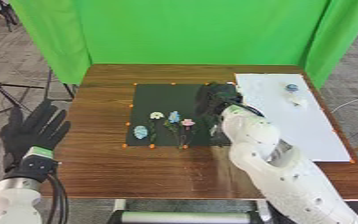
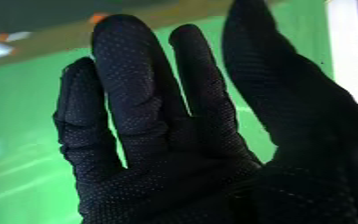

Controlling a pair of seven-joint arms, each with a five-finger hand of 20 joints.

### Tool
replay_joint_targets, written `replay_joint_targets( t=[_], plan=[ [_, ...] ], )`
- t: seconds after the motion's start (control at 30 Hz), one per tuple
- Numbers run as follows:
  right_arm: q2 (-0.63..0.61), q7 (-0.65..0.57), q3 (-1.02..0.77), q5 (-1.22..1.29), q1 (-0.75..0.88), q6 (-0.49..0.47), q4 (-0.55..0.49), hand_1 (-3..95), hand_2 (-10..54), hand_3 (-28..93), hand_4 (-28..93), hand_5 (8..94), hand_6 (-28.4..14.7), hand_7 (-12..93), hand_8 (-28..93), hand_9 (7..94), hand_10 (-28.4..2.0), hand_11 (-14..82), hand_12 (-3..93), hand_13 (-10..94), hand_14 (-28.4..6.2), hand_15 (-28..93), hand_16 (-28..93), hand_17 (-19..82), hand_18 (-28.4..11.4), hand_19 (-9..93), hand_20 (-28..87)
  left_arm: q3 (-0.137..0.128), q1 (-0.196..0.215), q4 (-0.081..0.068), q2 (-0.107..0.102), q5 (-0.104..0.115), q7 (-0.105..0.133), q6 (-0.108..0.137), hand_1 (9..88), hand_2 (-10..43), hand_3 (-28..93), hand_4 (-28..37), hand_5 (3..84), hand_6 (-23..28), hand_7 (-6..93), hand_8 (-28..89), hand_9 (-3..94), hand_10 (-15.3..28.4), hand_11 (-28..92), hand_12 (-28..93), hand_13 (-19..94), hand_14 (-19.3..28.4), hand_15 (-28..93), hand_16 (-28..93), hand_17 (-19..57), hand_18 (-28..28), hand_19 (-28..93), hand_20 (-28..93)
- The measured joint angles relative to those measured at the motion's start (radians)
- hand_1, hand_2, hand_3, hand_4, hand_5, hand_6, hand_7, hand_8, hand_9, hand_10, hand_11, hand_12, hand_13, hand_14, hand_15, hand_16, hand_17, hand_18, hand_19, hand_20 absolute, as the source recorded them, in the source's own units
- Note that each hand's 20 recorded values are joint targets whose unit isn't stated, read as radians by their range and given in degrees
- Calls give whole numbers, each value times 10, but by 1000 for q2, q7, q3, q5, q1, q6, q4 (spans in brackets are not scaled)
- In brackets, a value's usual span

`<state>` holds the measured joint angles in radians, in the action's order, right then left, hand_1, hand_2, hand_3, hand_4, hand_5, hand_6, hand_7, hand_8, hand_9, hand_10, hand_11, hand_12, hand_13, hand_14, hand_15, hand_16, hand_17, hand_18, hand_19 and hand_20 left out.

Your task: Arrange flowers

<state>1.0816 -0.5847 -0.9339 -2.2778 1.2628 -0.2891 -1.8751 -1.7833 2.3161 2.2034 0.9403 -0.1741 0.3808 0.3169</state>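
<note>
Overall, the flowers are in two groups on the table. In the head view, the black mat bears the near group; a white flower has a small pale head on a thin dark stem; a blue flower, upright in form and narrow, lies just beside it; a pink flower follows on the right, its head small and ruffled, with a thin stem running toward the mat's near edge; a pale blue bloom, oval and mottled, lies to the left of these, apart from the white one; its stem cannot be made out. The white board bears the rest near its far end; a grey-blue bloom, compact and rounded, lies farther off; a whitish bloom lies just nearer, its outline indistinct.

The right hand is over the right part of the mat, near the board; in the right wrist view its fingers are extended, with narrow gaps between them, and the thumb stands apart; contact with any flower cannot be confirmed. The left hand is beside the table's left edge; its fingers are straight and fanned apart.
</note>
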Motion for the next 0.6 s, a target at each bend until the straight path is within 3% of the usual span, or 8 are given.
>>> replay_joint_targets(
  t=[0.2, 0.4, 0.47, 0.6],
  plan=[
    [-64, -73, -83, 2, -16, 81, 109, 395, -95, 798, -282, 545, -55, 192, -118, 534, -181, 144, 156, 482, -156, 500, 176, 253, -236, 709, 277, -4, 20, 4, 0, 0, 18, -7, 253, 112, 694, -283, 385, 67, 141, -88, 287, 131, 218, 81, 195, 131, 341, -84, -56, 123, 281, 93],
    [-193, -33, -183, -76, 28, 263, 243, 373, -95, 814, -283, 511, -55, 200, -128, 490, -186, 134, 156, 395, -178, 446, 144, 217, -227, 649, 246, -5, 38, 15, 0, 9, 35, -2, 251, 114, 693, -283, 387, 68, 141, -88, 293, 132, 219, 82, 198, 132, 343, -83, -56, 124, 282, 94],
    [-234, -33, -206, -148, 46, 255, 271, 363, -95, 817, -283, 491, -60, 199, -128, 468, -190, 130, 154, 369, -184, 425, 127, 208, -225, 631, 233, -9, 45, 17, 0, 9, 40, -1, 250, 115, 693, -283, 386, 67, 141, -88, 293, 133, 219, 82, 199, 132, 343, -83, -56, 124, 283, 93],
    [-260, -86, -247, -139, 52, 154, 314, 335, -95, 807, -283, 439, -63, 179, -124, 419, -182, 110, 144, 341, -181, 375, 103, 191, -223, 598, 212, -16, 58, 21, 0, 9, 47, 7, 245, 117, 695, -283, 386, 67, 142, -89, 295, 132, 219, 82, 201, 134, 345, -83, -56, 124, 283, 93]
  ],
)
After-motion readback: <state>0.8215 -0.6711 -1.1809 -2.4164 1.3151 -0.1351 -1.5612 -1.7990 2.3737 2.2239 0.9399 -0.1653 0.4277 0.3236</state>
